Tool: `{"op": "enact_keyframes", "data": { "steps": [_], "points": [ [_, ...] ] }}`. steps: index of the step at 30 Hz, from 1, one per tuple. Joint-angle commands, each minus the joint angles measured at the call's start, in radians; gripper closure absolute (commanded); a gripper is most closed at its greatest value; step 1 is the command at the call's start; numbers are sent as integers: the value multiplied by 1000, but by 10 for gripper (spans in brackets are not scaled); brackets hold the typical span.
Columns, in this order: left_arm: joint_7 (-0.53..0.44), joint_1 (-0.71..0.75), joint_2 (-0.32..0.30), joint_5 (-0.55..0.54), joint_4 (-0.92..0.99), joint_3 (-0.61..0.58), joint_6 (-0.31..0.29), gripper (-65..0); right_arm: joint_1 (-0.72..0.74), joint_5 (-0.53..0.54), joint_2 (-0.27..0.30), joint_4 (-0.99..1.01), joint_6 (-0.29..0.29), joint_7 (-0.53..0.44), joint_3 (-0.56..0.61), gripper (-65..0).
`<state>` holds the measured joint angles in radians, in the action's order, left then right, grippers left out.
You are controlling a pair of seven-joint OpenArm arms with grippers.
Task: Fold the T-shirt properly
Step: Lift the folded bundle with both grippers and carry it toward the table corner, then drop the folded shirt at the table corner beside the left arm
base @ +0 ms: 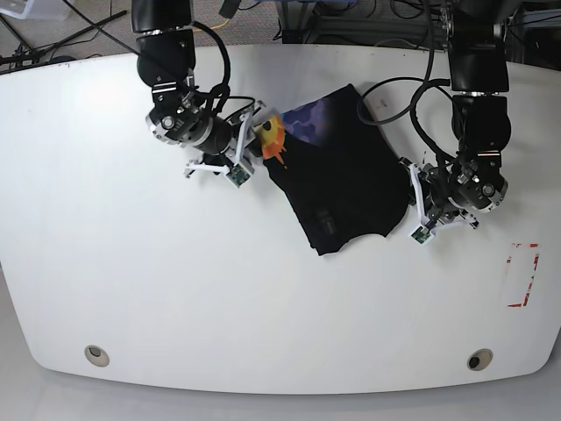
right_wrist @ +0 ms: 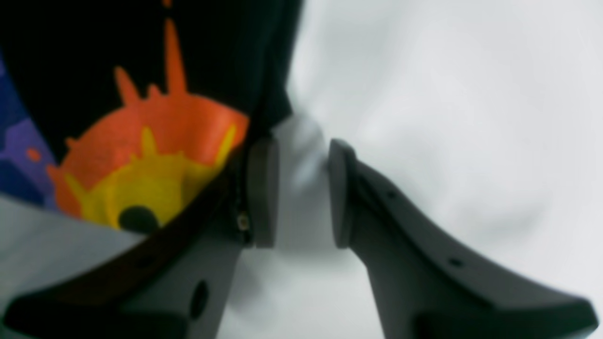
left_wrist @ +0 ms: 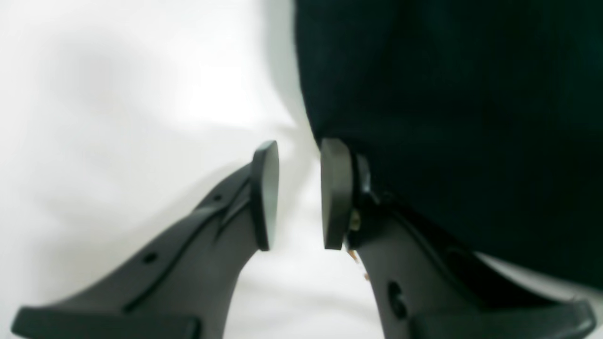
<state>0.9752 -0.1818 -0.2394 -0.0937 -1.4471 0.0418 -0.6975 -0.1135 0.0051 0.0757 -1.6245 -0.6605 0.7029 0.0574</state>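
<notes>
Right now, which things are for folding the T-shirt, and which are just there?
For folding:
- black T-shirt
- left gripper
- right gripper
- white table, under the shirt

Just there:
- red marks on the table

White table under black T-shirt White table [base: 219,298] under black T-shirt [base: 342,171]

black t-shirt [base: 342,171] lies folded and slanted on the white table [base: 219,289]; orange-yellow print showing
</notes>
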Motion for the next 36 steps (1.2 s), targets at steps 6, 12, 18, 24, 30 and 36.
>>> {"op": "enact_keyframes", "data": {
  "steps": [6, 12, 18, 24, 30, 36],
  "points": [
    [-11, -51, -62, -11, -114, 33, -1, -135, -51, 23, -47, -35, 0, 7, 123, -166],
    [44, -5, -64, -10, -301, 100, -1, -136, -61, 25, -52, -35, 2, 27, 218, -166],
    [70, 86, -24, -10, -452, 106, -1, -139, -58, 25, -64, -90, -5, 41, 216, -166],
    [72, 173, 96, -5, -490, 106, -1, -232, -51, 25, -38, -127, -8, 67, 163, -166],
    [67, 239, 159, -10, -485, 86, 17, -397, -45, 25, -37, -130, -9, 82, 100, -166],
    [-25, 284, 165, -5, -383, 33, 106, -400, -45, 25, -35, -130, -9, 83, 58, -166]
  ]
}}
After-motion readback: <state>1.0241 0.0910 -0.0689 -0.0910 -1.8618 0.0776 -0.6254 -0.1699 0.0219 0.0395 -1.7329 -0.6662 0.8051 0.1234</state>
